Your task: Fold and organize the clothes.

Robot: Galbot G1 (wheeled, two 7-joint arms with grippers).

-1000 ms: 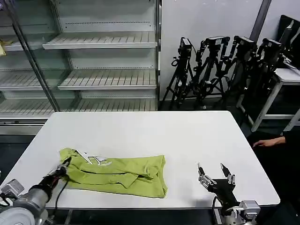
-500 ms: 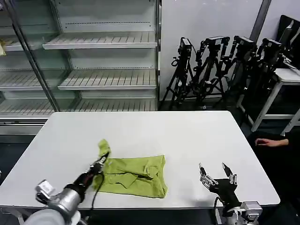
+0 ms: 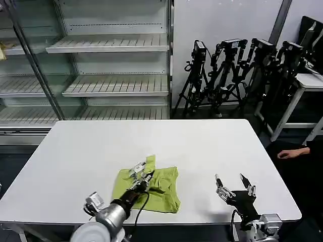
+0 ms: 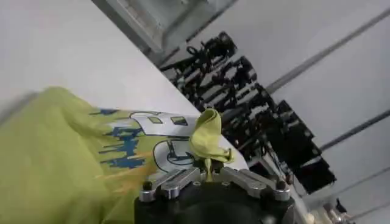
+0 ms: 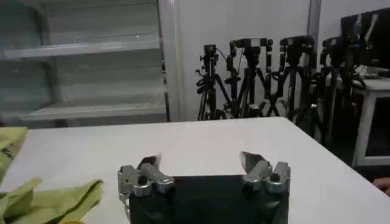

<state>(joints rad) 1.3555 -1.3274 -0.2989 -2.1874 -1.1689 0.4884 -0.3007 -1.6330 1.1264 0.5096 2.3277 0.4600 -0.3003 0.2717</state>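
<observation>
Left gripper is clamped on a pinch of the T-shirt, holding that bit of fabric up over the garment's middle, lower centre of the head frame. In the left wrist view the pinched cloth sticks up between the closed fingers, and the printed graphic faces up beside it. The shirt lies bunched into a rough rectangle on the white table, near its front edge, left of centre. Right gripper sits low at the lower right of the head frame, over bare tabletop well apart from the shirt, fingers spread wide, holding nothing.
</observation>
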